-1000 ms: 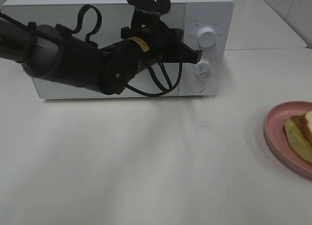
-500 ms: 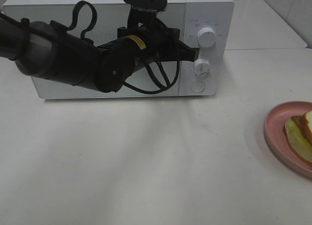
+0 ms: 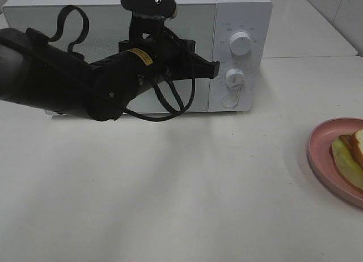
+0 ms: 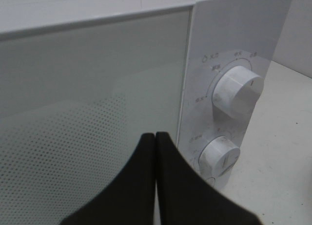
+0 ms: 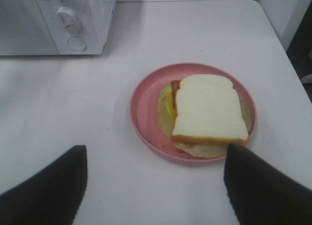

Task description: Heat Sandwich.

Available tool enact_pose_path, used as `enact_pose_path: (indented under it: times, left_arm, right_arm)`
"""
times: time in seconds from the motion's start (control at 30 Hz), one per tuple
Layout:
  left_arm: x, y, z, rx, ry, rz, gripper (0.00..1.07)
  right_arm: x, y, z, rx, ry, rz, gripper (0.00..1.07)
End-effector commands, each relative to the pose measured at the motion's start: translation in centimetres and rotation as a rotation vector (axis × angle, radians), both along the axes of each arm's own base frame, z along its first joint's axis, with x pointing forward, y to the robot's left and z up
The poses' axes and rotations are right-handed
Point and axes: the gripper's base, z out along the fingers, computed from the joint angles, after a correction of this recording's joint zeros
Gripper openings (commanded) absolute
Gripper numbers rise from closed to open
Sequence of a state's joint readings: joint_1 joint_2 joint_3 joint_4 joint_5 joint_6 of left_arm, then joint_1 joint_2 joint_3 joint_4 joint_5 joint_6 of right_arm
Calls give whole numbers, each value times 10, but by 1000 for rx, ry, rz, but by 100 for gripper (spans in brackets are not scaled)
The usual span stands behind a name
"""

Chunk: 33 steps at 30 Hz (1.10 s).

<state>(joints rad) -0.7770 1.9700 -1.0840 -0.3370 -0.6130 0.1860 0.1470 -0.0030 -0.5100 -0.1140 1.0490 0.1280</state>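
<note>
The white-bread sandwich with green and red filling lies on a round pink plate on the white tabletop. Above it the right gripper hangs, jaws wide. The left gripper (jaws pressed together, empty) points at the white microwave, near its glass door's edge.

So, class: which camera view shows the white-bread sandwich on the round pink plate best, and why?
The right wrist view: the white-bread sandwich lies whole on the round pink plate, top slice and yellow-green filling edge clear. The exterior high view catches only a cropped part at the frame's edge. The left wrist view shows only the white microwave.
</note>
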Motion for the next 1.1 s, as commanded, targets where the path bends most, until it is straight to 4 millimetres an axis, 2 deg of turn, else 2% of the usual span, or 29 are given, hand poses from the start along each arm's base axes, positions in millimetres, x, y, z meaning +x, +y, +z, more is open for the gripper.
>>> enact_pose_path:
  times: [0.03, 0.13, 0.27, 0.33, 0.37, 0.43, 0.47, 0.53, 0.57, 0.6, 0.77, 1.1]
  left_arm:
    - [-6, 5, 13, -23, -17, 7, 0]
    - [-10, 8, 15, -22, -15, 6, 0]
    - [-18, 14, 13, 14, 70, -8, 0]
    - [-25, 16, 13, 51, 146, -33, 14]
    - [-25, 16, 13, 51, 146, -33, 14]
    - [-28, 16, 13, 70, 182, -48, 34]
    - [-30, 17, 14, 86, 216, -61, 65]
    - [-34, 18, 14, 107, 260, -77, 95]
    - [-34, 18, 14, 107, 260, -77, 95]
    - [-36, 18, 14, 120, 288, -87, 101]
    - [-48, 22, 19, 184, 391, -138, 99]
    - [-82, 43, 25, 468, 635, -287, 99]
  right_arm:
    - [-4, 0, 0, 1, -37, -6, 75]
    - [-4, 0, 0, 1, -37, -6, 75]
    - [-4, 0, 0, 1, -37, -6, 75]
    - [-4, 0, 0, 1, -37, -6, 75]
    - [-4, 0, 0, 1, -37, -6, 75]
    - [-4, 0, 0, 1, -37, -6, 75]
    - [-4, 0, 0, 1, -37, -6, 75]
    - [-4, 0, 0, 1, -37, -6, 75]
    - [-4, 0, 0, 1, -37, -6, 75]
    - [-4, 0, 0, 1, -37, -6, 75]
    - [-4, 0, 0, 1, -37, -6, 75]
    - [-4, 0, 0, 1, -37, -6, 75]
